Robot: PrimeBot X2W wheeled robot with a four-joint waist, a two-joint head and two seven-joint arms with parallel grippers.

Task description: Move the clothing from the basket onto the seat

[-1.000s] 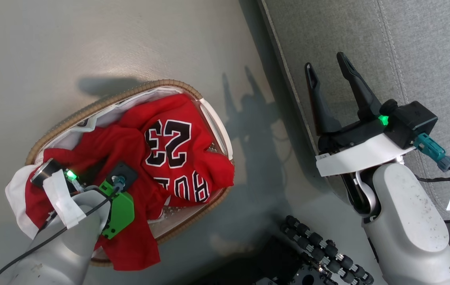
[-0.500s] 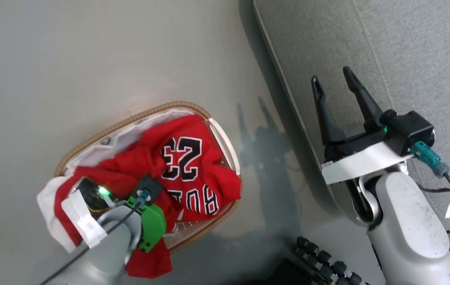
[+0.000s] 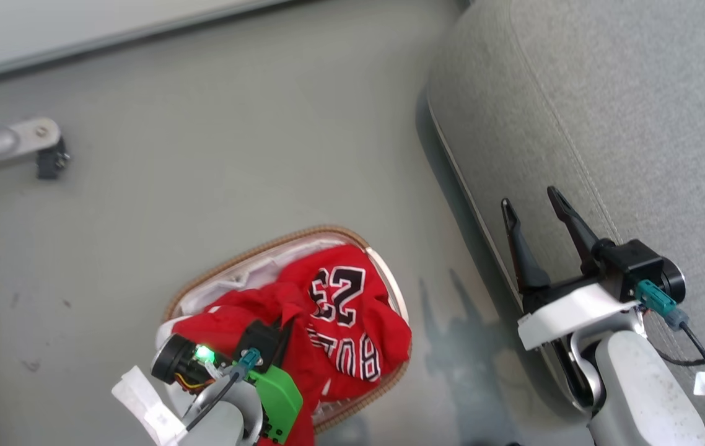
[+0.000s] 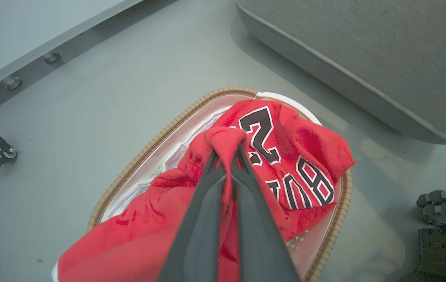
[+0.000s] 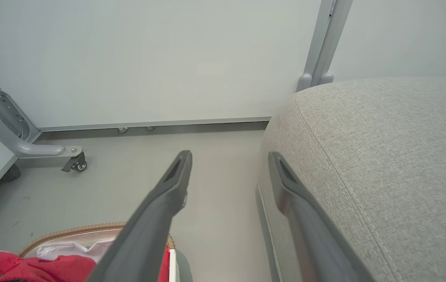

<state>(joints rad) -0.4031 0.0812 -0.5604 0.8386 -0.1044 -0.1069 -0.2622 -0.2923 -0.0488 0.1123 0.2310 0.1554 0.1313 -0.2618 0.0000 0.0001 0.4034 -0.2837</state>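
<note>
The red clothing (image 3: 346, 337) is heaped in the cream basket, whose brown rim (image 3: 266, 244) is in the lower middle of the head view. In the left wrist view my left gripper (image 4: 227, 147) is shut on a raised fold of the red clothing (image 4: 305, 145), beside the jersey's black numerals; the basket rim (image 4: 156, 137) curves round it. My right gripper (image 3: 529, 198) stands open and holds nothing at the edge of the grey seat (image 3: 606, 124). The right wrist view has the same open gripper (image 5: 229, 156) between the floor and the seat (image 5: 383, 156).
A white sheet (image 4: 191, 129) lines the basket under the red cloth. A metal frame leg with a caster (image 3: 36, 145) stands on the grey floor at the left, before a pale wall (image 5: 168, 58). The robot's wheeled base (image 4: 442, 219) is to the right of the basket.
The head camera has moved, so the basket shows lower and smaller. My left gripper has closed on the red cloth and pulled it into a bunch. The right gripper stays open.
</note>
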